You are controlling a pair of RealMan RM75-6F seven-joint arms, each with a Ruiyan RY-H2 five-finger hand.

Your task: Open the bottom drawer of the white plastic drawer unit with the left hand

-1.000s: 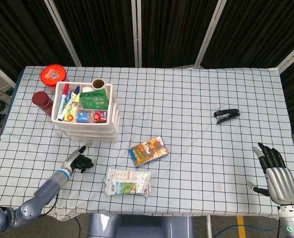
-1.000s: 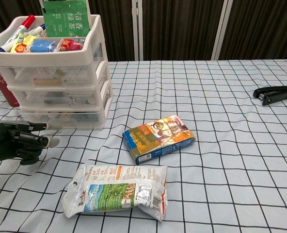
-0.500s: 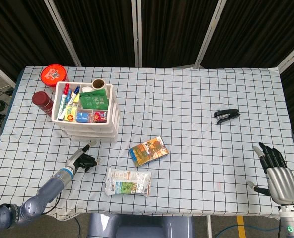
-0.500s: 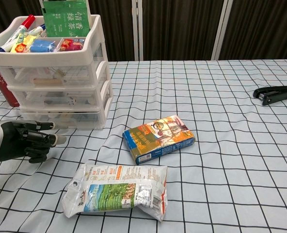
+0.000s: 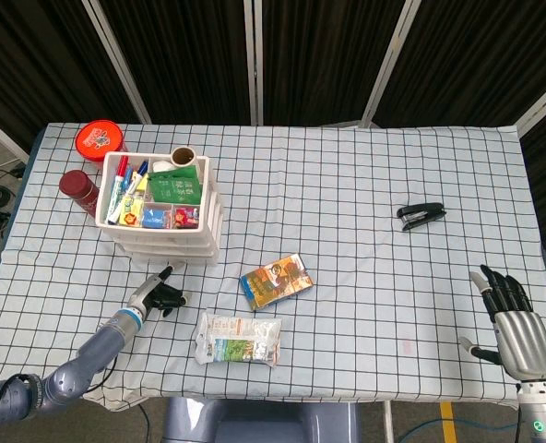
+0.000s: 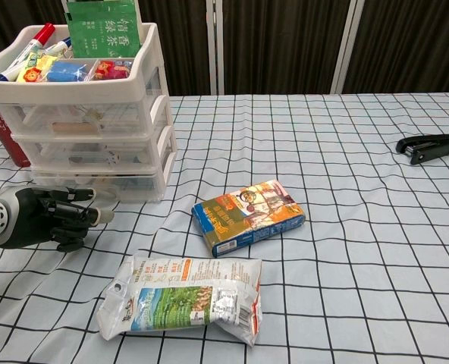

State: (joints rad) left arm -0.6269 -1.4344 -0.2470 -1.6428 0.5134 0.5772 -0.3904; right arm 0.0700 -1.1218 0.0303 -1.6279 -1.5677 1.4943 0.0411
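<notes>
We are looking down at a checked tablecloth [image 5: 347, 185] filling most of the frame, with the white plastic drawer unit [image 5: 162, 217] sitting at upper left, its open top tray crowded with markers and packets. Its bottom drawer [image 6: 103, 186] is sitting flush and closed. Our left hand [image 6: 50, 218] is hovering just in front of that drawer at lower left, fingers curled loosely and holding nothing; whether it is touching the drawer front we cannot tell. A snack bag [image 5: 238, 340] is lying near the hand, a colourful box [image 5: 275, 281] is resting mid-frame, and a black stapler [image 5: 421, 215] is sitting at right. Our right hand [image 5: 515, 323] is resting at lower right, fingers spread, empty.
</notes>
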